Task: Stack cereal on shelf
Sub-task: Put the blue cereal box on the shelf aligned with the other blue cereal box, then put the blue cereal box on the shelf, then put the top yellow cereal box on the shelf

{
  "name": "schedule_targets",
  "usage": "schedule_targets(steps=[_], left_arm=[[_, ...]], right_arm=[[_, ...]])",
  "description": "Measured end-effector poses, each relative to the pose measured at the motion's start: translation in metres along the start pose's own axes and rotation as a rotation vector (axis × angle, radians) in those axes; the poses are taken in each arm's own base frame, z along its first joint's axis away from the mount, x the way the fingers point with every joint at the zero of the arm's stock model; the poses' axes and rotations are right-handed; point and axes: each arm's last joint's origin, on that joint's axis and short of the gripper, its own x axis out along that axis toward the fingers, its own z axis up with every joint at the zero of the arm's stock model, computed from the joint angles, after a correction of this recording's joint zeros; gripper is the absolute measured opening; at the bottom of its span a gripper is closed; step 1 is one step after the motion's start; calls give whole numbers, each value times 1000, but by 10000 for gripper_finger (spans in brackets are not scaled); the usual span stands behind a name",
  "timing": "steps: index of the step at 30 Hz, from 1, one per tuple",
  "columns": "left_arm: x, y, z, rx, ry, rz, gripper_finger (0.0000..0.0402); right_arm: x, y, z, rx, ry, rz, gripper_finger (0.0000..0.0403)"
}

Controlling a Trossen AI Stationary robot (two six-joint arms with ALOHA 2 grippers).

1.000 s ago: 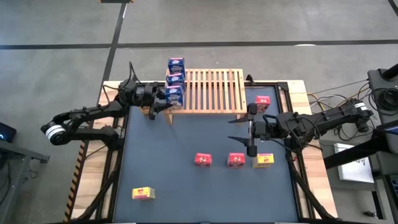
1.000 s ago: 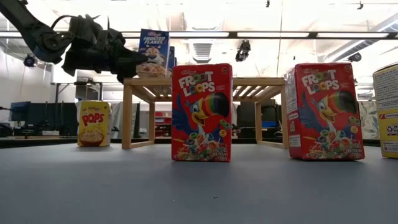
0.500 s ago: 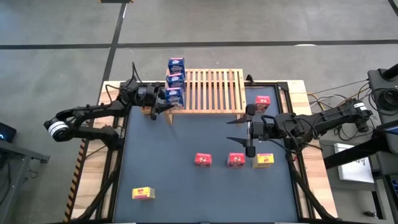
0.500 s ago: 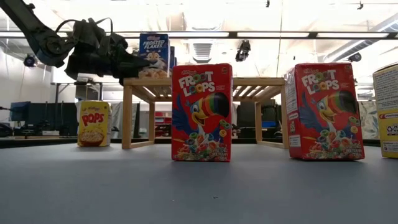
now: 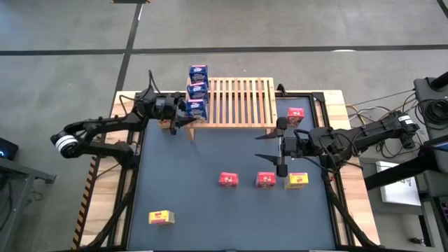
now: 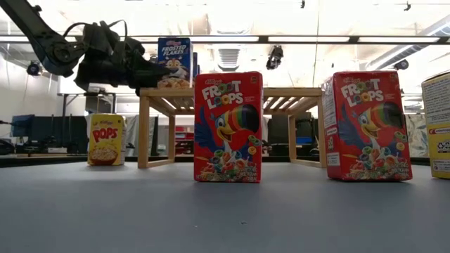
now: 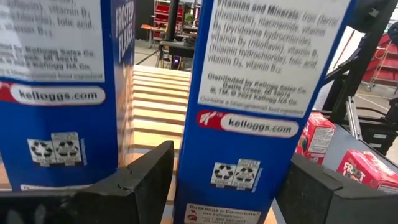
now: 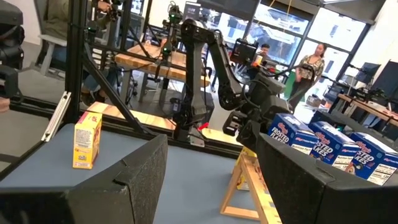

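Blue boxes [image 5: 197,89] stand in a row on the shelf [image 5: 241,105] at its left end, upper centre of the high view. My left gripper [image 7: 217,180] straddles the nearest box, fingers spread clear of it. Pulling back crooked could clip and topple it. The right gripper [image 5: 280,149] waits wide, centre right.

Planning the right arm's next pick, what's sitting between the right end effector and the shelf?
Nothing: in the high view only bare dark mat separates the right end effector from the shelf; the nearest red box stands off to the side.
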Motion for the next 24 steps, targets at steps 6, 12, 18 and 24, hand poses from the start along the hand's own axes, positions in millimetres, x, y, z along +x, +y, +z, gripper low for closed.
schedule_targets(steps=[6, 12, 18, 24], left_arm=[[-2, -1, 0, -26, 16, 3, 235], [-9, -3, 2, -35, 38, 20, 268], [-20, -9, 6, -30, 69, 44, 295], [-31, -19, 11, -26, 95, 51, 300]], right_arm=[[0, 0, 0, 10, 0, 0, 237], [0, 0, 0, 10, 0, 0, 237], [0, 0, 0, 8, 1, 1, 237], [0, 0, 0, 8, 0, 0, 237]])
